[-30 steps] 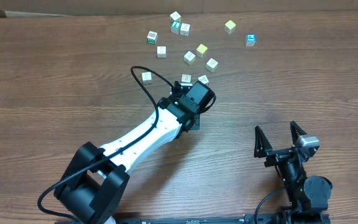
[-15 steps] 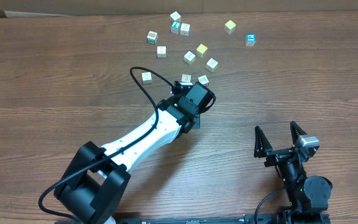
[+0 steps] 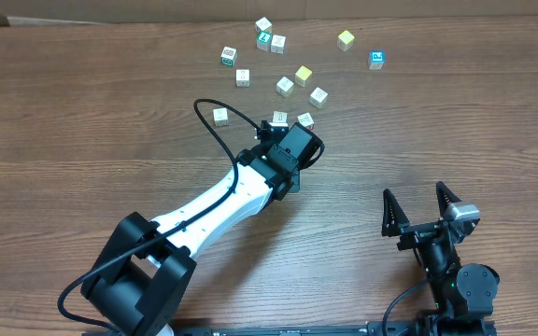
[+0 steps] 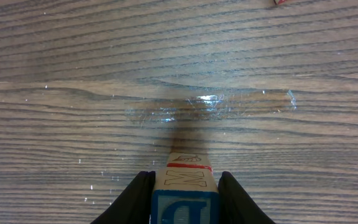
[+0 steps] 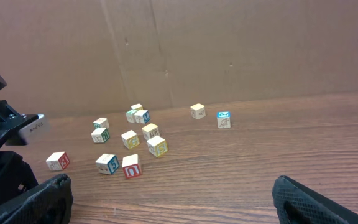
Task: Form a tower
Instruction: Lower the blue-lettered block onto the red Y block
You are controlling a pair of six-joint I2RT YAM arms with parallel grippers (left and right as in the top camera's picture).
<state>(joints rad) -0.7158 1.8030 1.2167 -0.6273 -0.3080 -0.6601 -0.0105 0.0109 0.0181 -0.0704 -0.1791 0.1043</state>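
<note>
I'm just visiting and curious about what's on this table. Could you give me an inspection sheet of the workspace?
Surface: brown wood-grain table, shiny smear.
Job's things: tower of letter cubes, blue letter face showing.
Clutter: loose letter cubes scattered at the far side.
Grippers: left fingers clamp the tower; right fingers open, empty.
Cables: black cable loops off the left arm.
Surroundings: cardboard wall.

Loose cubes (image 3: pixel 285 86) crowd beyond left gripper (image 4: pixel 185 191); elsewhere open.
</note>
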